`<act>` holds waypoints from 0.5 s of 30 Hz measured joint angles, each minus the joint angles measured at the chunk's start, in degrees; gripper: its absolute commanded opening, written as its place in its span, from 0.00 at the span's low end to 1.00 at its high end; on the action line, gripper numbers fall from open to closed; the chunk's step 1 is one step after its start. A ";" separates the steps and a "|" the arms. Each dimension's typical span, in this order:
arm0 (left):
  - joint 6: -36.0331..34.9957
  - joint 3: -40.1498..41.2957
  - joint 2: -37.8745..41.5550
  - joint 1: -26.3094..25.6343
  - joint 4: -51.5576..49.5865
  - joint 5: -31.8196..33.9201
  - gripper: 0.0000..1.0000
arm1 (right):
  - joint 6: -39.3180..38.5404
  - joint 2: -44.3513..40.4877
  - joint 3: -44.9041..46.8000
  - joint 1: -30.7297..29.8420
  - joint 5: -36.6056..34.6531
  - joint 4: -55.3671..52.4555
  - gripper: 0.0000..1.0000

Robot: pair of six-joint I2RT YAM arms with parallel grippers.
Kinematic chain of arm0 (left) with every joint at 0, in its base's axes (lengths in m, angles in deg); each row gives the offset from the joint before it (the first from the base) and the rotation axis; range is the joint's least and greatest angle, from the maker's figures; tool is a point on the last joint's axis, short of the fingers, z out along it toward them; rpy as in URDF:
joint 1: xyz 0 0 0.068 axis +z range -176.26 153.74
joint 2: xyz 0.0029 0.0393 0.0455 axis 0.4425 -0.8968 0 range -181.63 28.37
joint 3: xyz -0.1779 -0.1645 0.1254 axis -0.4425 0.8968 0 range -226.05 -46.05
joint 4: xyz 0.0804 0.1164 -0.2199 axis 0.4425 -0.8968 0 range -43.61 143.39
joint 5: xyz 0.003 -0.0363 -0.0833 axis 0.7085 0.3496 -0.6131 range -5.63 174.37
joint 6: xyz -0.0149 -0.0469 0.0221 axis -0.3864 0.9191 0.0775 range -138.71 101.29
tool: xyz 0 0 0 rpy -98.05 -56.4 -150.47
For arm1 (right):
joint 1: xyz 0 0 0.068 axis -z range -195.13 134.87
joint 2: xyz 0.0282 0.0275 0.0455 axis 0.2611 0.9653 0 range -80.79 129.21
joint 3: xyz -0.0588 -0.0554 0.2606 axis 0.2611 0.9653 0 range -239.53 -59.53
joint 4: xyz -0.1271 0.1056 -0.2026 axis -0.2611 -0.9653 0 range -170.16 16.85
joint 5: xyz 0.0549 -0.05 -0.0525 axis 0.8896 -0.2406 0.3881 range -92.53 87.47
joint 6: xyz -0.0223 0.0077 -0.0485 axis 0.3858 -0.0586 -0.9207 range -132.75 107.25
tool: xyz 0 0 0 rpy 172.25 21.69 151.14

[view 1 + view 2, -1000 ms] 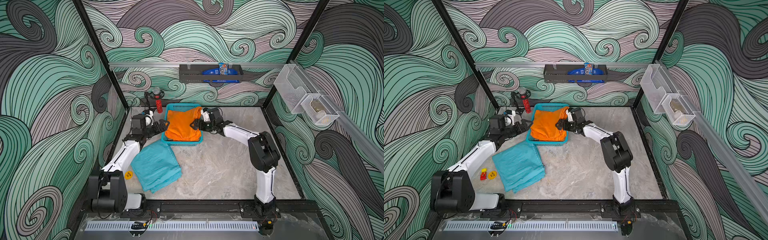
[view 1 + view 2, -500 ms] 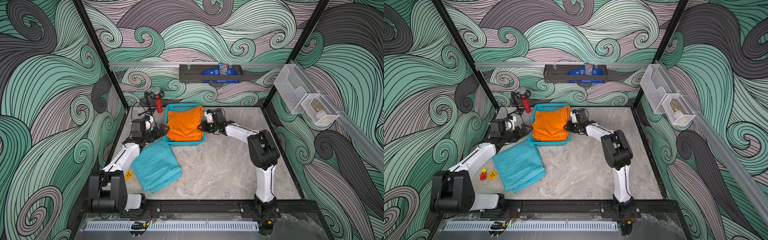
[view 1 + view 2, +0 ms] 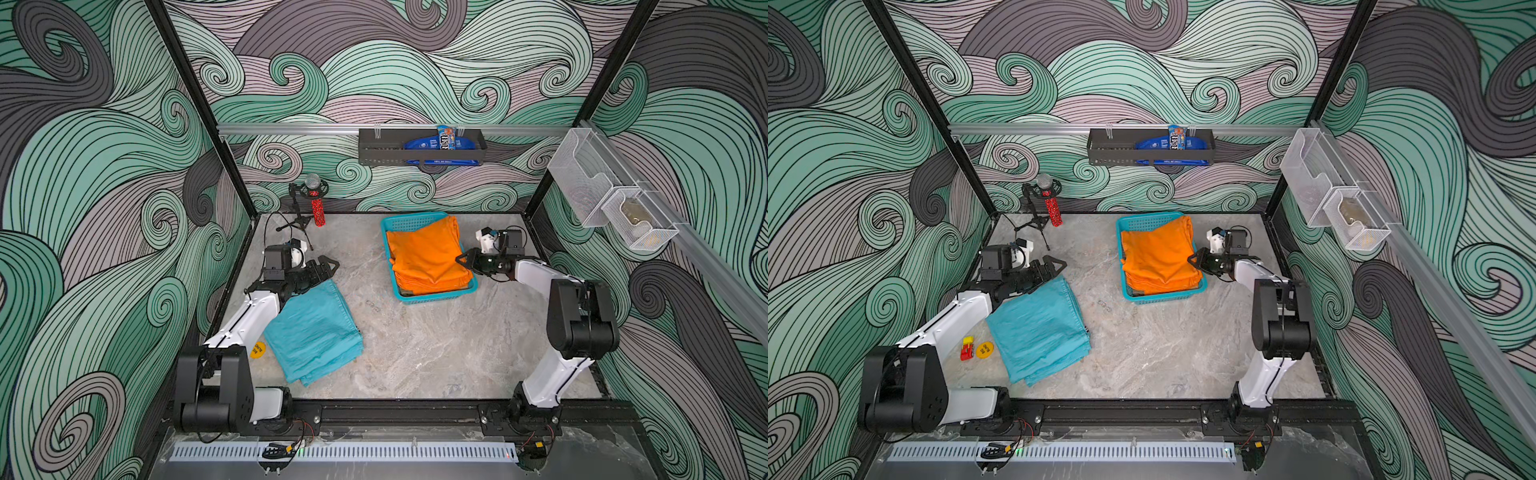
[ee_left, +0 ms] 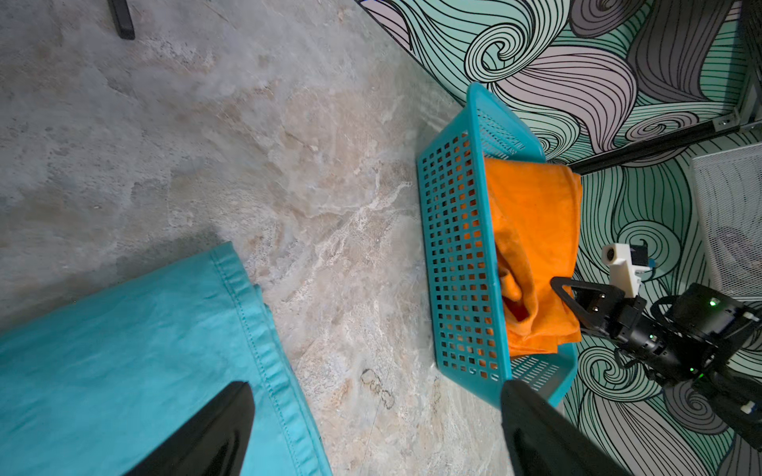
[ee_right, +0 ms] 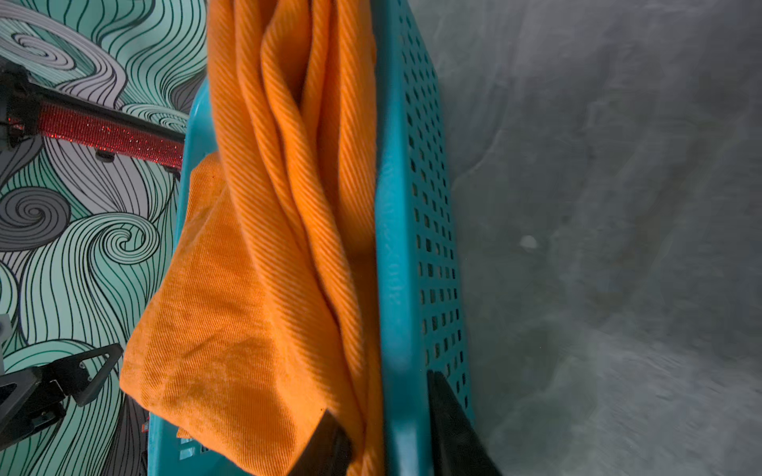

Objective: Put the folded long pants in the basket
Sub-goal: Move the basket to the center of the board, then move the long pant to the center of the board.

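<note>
While the orange pants [image 3: 428, 259] lie in the basket [image 3: 434, 294], spilling over its wall, the right gripper [image 5: 387, 432] pinches that wall and the cloth's edge between narrowed jaws. Well apart from the basket, the turquoise pants [image 3: 313, 332] lie on the table [image 3: 436, 345]; the left gripper [image 3: 326, 268] gapes over their far edge.

The basket [image 3: 432, 293] has slid right with right fingers [image 5: 449, 416] clamped.

Orange pants [image 3: 428, 257], turquoise basket [image 3: 436, 294], turquoise pants [image 3: 311, 332]
</note>
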 measured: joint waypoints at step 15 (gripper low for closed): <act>-0.07 4.15 5.22 -0.07 -5.18 6.10 0.90 | -0.59 -9.62 2.40 3.15 -15.41 -2.95 1.00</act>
